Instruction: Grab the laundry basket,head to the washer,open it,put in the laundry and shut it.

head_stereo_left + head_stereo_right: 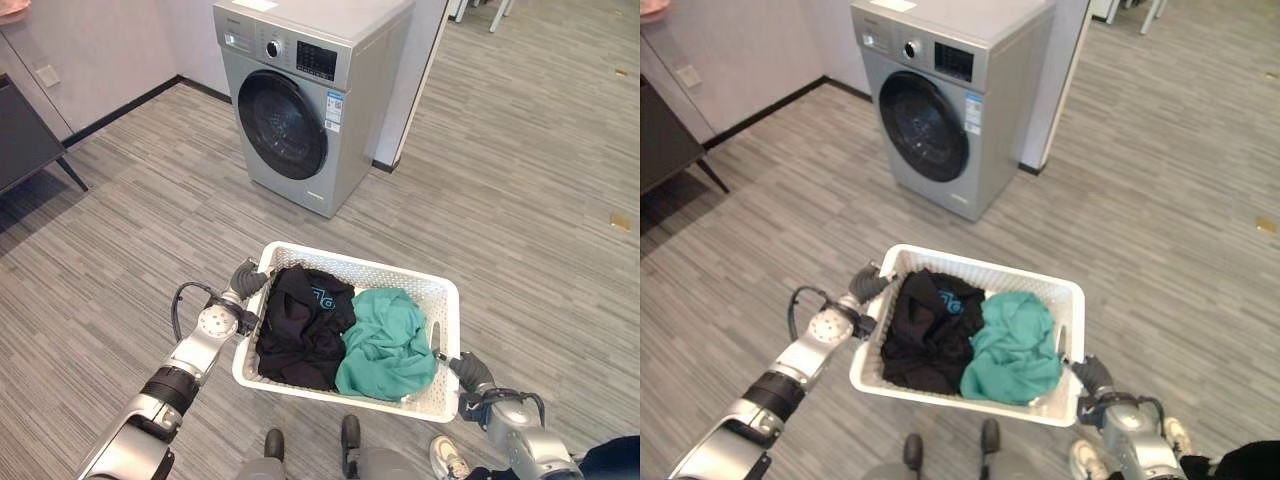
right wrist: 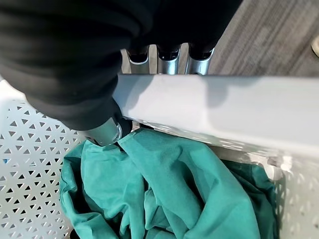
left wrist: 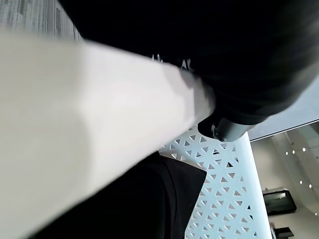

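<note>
While the head views place the white laundry basket [image 1: 440, 300] above the floor short of the washer [image 1: 300, 100], the wrist views show each grip: right hand [image 2: 75, 59] and left hand [image 3: 239, 74] clamp opposite rims.

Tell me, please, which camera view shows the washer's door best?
The left eye view: the washer stands across the floor ahead, its round dark door shut and fully visible. The right eye view shows it almost the same. The wrist views look at the white basket and the clothes in it instead.
</note>
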Available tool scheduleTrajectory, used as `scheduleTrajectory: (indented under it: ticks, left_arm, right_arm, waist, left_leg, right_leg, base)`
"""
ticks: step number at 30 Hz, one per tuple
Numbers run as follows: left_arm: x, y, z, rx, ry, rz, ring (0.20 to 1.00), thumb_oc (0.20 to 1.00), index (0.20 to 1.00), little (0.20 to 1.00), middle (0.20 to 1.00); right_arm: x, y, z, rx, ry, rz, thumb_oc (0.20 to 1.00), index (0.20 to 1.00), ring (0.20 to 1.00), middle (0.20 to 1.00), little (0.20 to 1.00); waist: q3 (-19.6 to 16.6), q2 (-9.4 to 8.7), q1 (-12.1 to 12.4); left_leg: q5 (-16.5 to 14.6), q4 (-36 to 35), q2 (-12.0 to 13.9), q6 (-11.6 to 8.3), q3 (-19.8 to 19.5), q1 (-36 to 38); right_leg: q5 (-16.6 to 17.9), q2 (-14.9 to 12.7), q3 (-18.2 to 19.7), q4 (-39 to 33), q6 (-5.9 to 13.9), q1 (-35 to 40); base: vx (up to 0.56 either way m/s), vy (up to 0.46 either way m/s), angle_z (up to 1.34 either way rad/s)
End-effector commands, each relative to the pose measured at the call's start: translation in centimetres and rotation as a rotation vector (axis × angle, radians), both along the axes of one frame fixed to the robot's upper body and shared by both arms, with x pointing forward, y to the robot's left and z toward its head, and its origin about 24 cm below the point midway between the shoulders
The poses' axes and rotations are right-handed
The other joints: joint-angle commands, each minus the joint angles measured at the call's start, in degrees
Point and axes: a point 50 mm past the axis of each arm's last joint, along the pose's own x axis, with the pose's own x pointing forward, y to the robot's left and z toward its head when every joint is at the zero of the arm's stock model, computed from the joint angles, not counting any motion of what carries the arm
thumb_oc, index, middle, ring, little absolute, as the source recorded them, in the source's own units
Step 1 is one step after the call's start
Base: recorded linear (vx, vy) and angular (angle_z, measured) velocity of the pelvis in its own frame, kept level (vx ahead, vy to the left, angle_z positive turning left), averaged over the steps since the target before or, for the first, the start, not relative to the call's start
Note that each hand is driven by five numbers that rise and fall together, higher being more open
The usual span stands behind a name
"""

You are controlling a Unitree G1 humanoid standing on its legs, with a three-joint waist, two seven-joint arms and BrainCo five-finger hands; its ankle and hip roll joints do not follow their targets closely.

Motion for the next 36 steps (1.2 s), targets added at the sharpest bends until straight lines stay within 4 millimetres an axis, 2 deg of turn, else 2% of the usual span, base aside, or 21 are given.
scheduleTrajectory:
  ticks: [1, 8, 9, 18, 20, 21, 23, 26, 27, 29, 30, 31, 32, 33, 34, 35, 36]
  left_arm:
    - [1.0, -3.7, 2.6, -0.121, -0.131, -0.113, 0.200, 0.200, 0.200, 0.200, 0.200]
    - [0.8, -3.5, 2.1, -0.125, -0.115, -0.101, 0.200, 0.200, 0.200, 0.200, 0.200]
    - [-8.5, 1.8, -6.2, -0.166, 0.126, 0.127, 0.200, 0.200, 0.200, 0.200, 0.200]
    - [-9.7, 2.5, -7.1, -0.198, 0.167, 0.183, 0.200, 0.200, 0.200, 0.200, 0.200]
    - [-9.9, 2.9, -7.1, -0.206, 0.164, 0.203, 0.200, 0.200, 0.200, 0.200, 0.200]
    - [-9.9, 3.4, -6.9, -0.203, 0.155, 0.217, 0.200, 0.200, 0.200, 0.200, 0.200]
    - [-9.9, 3.7, -6.7, -0.201, 0.144, 0.224, 0.200, 0.200, 0.200, 0.200, 0.200]
    - [-9.7, 4.5, -5.8, -0.198, 0.105, 0.237, 0.200, 0.200, 0.200, 0.200, 0.200]
    - [-9.7, 4.4, -5.8, -0.198, 0.106, 0.237, 0.200, 0.200, 0.200, 0.200, 0.200]
    - [-9.2, 4.7, -5.3, -0.182, 0.089, 0.232, 0.200, 0.200, 0.200, 0.200, 0.200]
    - [-9.2, 4.7, -5.3, -0.182, 0.089, 0.232, 0.200, 0.200, 0.200, 0.200, 0.200]
    - [-8.6, 4.7, -4.4, -0.153, 0.060, 0.211, 0.200, 0.200, 0.200, 0.200, 0.200]
    - [-7.9, 4.7, -3.9, -0.133, 0.041, 0.199, 0.200, 0.200, 0.200, 0.200, 0.200]
    - [-7.9, 4.7, -3.9, -0.134, 0.041, 0.199, 0.200, 0.200, 0.200, 0.200, 0.200]
    - [-7.6, 4.7, -3.8, -0.127, 0.036, 0.199, 0.200, 0.200, 0.200, 0.200, 0.200]
    - [-7.5, 4.9, -3.6, -0.125, 0.030, 0.199, 0.200, 0.200, 0.200, 0.200, 0.200]
    - [-7.6, 5.0, -3.6, -0.124, 0.029, 0.201, 0.200, 0.200, 0.200, 0.200, 0.200]
  right_arm:
    - [4.7, 3.4, 6.4, 0.148, -0.420, 0.121, 0.200, 0.200, 0.200, 0.200, 0.200]
    - [4.4, 3.0, 5.9, 0.143, -0.413, 0.079, 0.200, 0.200, 0.200, 0.200, 0.200]
    - [-0.8, 1.8, -4.2, 0.017, 0.072, -0.019, 0.200, 0.200, 0.200, 0.200, 0.200]
    - [-0.5, 1.2, -3.5, -0.007, 0.044, -0.038, 0.200, 0.200, 0.200, 0.200, 0.200]
    - [0.3, 1.1, -2.5, -0.010, -0.009, -0.037, 0.200, 0.200, 0.200, 0.200, 0.200]
    - [1.1, 1.0, -1.3, -0.020, -0.065, -0.026, 0.200, 0.200, 0.200, 0.200, 0.200]
    - [1.6, 0.8, -0.5, -0.028, -0.103, -0.023, 0.200, 0.200, 0.200, 0.200, 0.200]
    - [3.2, -0.2, 2.3, -0.080, -0.224, -0.012, 0.200, 0.200, 0.200, 0.200, 0.200]
    - [3.2, -0.2, 2.3, -0.080, -0.223, -0.012, 0.200, 0.200, 0.200, 0.200, 0.200]
    - [3.3, -0.9, 3.4, -0.117, -0.269, -0.016, 0.200, 0.200, 0.200, 0.200, 0.200]
    - [3.3, -0.9, 3.4, -0.117, -0.269, -0.016, 0.200, 0.200, 0.200, 0.200, 0.200]
    - [3.1, -1.5, 4.5, -0.143, -0.311, -0.018, 0.200, 0.200, 0.200, 0.200, 0.200]
    - [2.8, -1.8, 4.8, -0.153, -0.322, -0.016, 0.200, 0.200, 0.200, 0.200, 0.200]
    - [2.8, -1.8, 4.8, -0.153, -0.322, -0.015, 0.200, 0.200, 0.200, 0.200, 0.200]
    - [2.8, -1.8, 4.8, -0.147, -0.326, -0.018, 0.200, 0.200, 0.200, 0.200, 0.200]
    - [2.3, -2.0, 4.5, -0.138, -0.312, -0.027, 0.200, 0.200, 0.200, 0.200, 0.200]
    - [2.0, -2.1, 4.2, -0.134, -0.300, -0.035, 0.200, 0.200, 0.200, 0.200, 0.200]
  waist:
    - [-4.01, -1.69, 1.79]
    - [-4.03, -1.51, 1.72]
    - [-5.78, 1.55, 1.24]
    - [-6.57, 1.92, 1.36]
    - [-6.49, 1.73, 1.40]
    - [-6.32, 1.40, 1.47]
    - [-6.19, 1.19, 1.60]
    - [-5.79, 0.64, 2.19]
    - [-5.79, 0.64, 2.19]
    - [-5.83, 0.82, 2.12]
    - [-5.84, 0.81, 2.12]
    - [-4.99, 1.16, 1.16]
    - [-3.91, 1.74, 0.08]
    - [-3.89, 1.69, 0.07]
    - [-3.35, 1.88, -0.57]
    - [-3.12, 1.63, -1.64]
    - [-3.03, 1.61, -2.27]
  left_leg:
    - [-1.51, 0.30, 3.28, -0.54, -1.87, -0.73]
    - [-1.59, -1.00, 2.98, -0.36, -2.16, 0.14]
    - [-2.69, -0.98, 2.07, -0.58, 2.47, -0.27]
    - [-2.96, -0.91, 1.98, -0.48, 2.23, 0.55]
    - [-3.52, -0.03, 1.67, -0.27, 2.26, 0.36]
    - [-4.53, 1.69, 1.27, 0.08, 2.32, -0.11]
    - [-5.22, 2.81, 0.95, 0.34, 2.31, -0.57]
    - [-8.13, 6.88, -0.72, 1.96, 2.02, -2.10]
    - [-8.20, 7.00, -0.74, 1.99, 2.01, -2.16]
    - [-8.71, 6.88, -1.62, 3.17, 0.87, -1.74]
    - [-8.71, 6.88, -1.63, 3.17, 0.87, -1.76]
    - [-8.75, 6.64, -2.63, 4.48, -1.34, -0.88]
    - [-8.96, 5.86, -2.73, 5.00, -2.99, 0.74]
    - [-8.96, 5.80, -2.78, 4.99, -3.00, 0.78]
    - [-9.11, 5.37, -2.69, 5.04, -3.45, 1.75]
    - [-9.43, 4.02, -3.22, 4.83, -5.07, 3.77]
    - [-9.89, 3.38, -3.38, 4.70, -5.96, 4.83]
  right_leg:
    - [-2.81, -5.86, 0.45, 0.51, 5.94, 4.83]
    - [-2.71, -6.07, -0.20, -0.05, 6.37, 5.12]
    - [-1.98, -4.85, -0.90, -4.31, 4.68, 4.72]
    - [-1.80, -4.68, -0.45, -4.31, 4.83, 4.87]
    - [-1.58, -4.99, -0.23, -4.31, 5.00, 4.97]
    - [-1.34, -5.52, -0.12, -4.31, 5.27, 5.03]
    - [-1.19, -5.91, 0.03, -4.31, 5.48, 5.04]
    - [-0.52, -8.02, 0.24, -3.63, 6.55, 5.05]
    - [-0.56, -8.05, 0.24, -3.58, 6.58, 5.03]
    - [-1.72, -8.94, 0.93, 2.31, 6.53, 3.71]
    - [-1.76, -8.95, 0.94, 2.38, 6.53, 3.66]
    - [-2.01, -7.45, 3.03, 13.00, 5.86, 0.59]
    - [-2.11, -4.74, 3.96, 20.38, 5.49, -3.25]
    - [-2.35, -4.80, 3.98, 20.79, 5.47, -3.42]
    - [-3.15, -2.96, 3.44, 22.60, 4.71, -5.70]
    - [-4.70, 0.32, 3.33, 18.06, 4.00, -8.23]
    - [-4.16, 1.27, 3.17, 14.65, 3.89, -8.28]
  base:
    - [0.03, 0.041, 0.19]
    - [0.02, 0.024, 0.07]
    - [0.00, 0.000, 0.00]
    - [0.00, 0.003, -0.04]
    - [0.02, 0.094, 0.00]
    - [0.01, 0.100, -0.06]
    - [0.01, 0.117, -0.07]
    - [0.04, 0.222, -0.09]
    - [0.05, 0.230, -0.03]
    - [0.05, 0.161, 0.04]
    - [0.09, 0.243, 0.15]
    - [0.18, 0.296, 0.22]
    - [0.18, 0.293, 0.44]
    - [0.16, 0.157, 0.59]
    - [0.23, 0.060, 0.63]
    - [0.33, 0.052, 0.46]
    - [0.27, 0.008, 0.35]
